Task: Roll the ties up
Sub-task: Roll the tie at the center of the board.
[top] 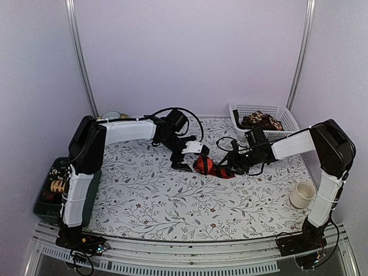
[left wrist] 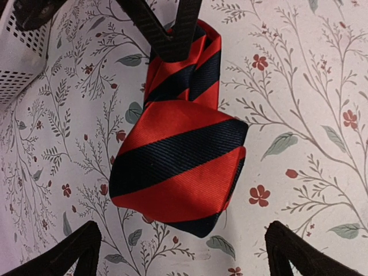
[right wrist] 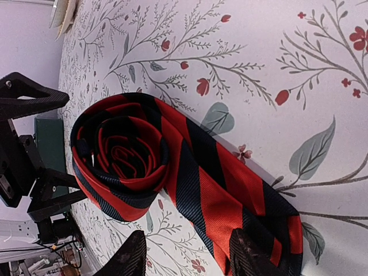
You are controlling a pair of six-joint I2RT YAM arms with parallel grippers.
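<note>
you are midway through rolling the red tie (top: pixel 208 167) with dark diagonal stripes. it lies about mid-table on the flowered cloth (top: pixel 144 195), a little right of centre. its left end is wound into a loose coil (right wrist: pixel 123 155), the spiral showing in the right wrist view. the rest of the strip, the tail (right wrist: pixel 230 201), runs flat to the right, toward the right arm.

the right gripper (right wrist: pixel 190 259) sits low over that tail with its jaws partly apart. one finger (right wrist: pixel 248 256) is on or just above the fabric, and i cannot tell whether the claw pinches the strip or only straddles it. the left gripper (left wrist: pixel 183 250) hovers over the coil with its jaws spread wide, holding nothing. what look like brown-patterned ties (top: pixel 261 121) wait in the white basket (top: pixel 290 118) at the far right.

to my eye the roll is only part done, with a stretch of tail not yet wound in. the next move calls for steadying the coil so it cannot spring loose. then turn it along the tail, keeping the strip straight. the fabric looks slippery, so close gently and squarely.
</note>
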